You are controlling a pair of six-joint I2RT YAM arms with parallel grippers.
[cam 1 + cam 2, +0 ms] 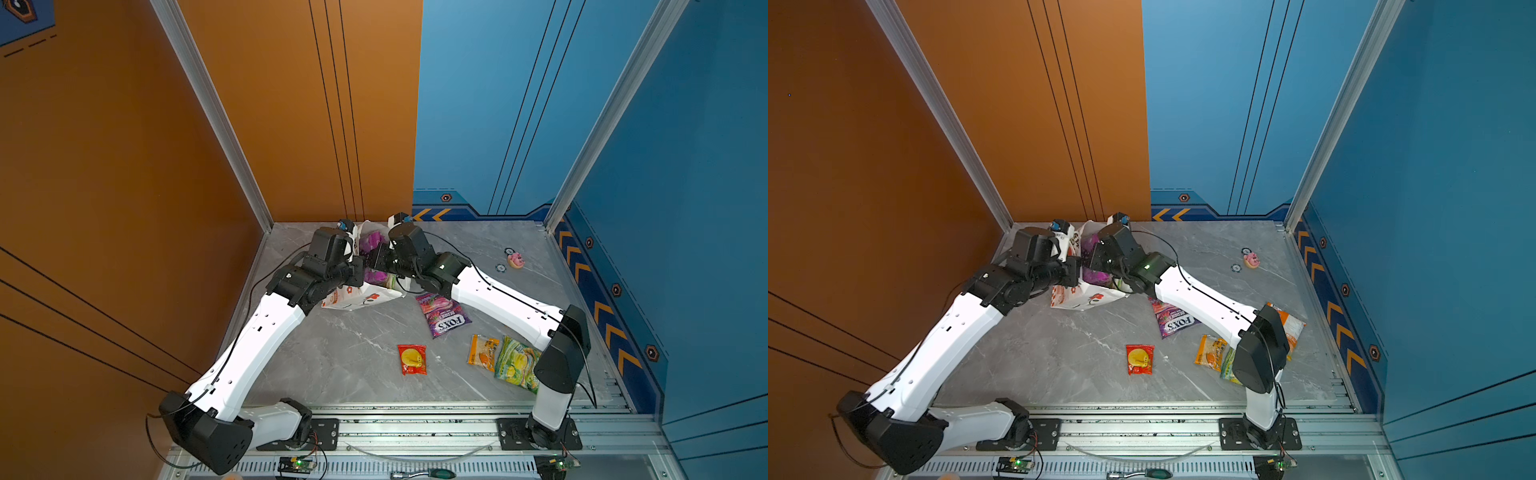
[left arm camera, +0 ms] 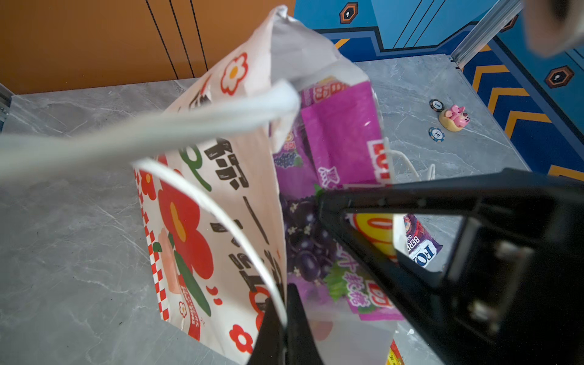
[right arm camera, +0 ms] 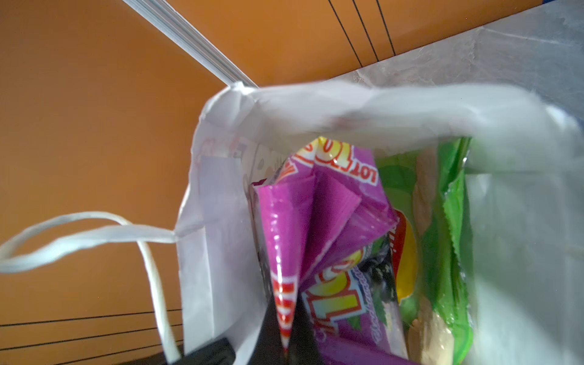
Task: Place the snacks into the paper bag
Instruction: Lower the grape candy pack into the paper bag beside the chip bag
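Purple grape packet (image 3: 316, 221), flat crinkly plastic with a shiny folded end, is the one we're watching. It stands on end in the mouth of the tall white paper bag (image 3: 218, 240) with the red flower print. Its long axis runs from the jaws down into the bag, and the right gripper (image 3: 289, 335) is clamped tight on one sealed edge. So the purple grape packet lies straight ahead of those jaws, most of it inside. We judge that a release is about all the next move needs. Beside it in the bag leans a green crinkly Lay's packet (image 3: 442, 240). Across the opening, the left gripper (image 2: 282, 328) is pinched closed on the bag's rim by the white cord handle (image 2: 221, 218), propping that wall up, we'd say. In both top views the bag sits at the back of the grey marble table (image 1: 353, 374), between the two wrists. Out front, nearer the right arm, lie the purple Fox's packet (image 1: 446, 318), a small red packet with a yellow circle (image 1: 412, 359), an orange packet (image 1: 482, 351) and a green-yellow packet (image 1: 515, 363).
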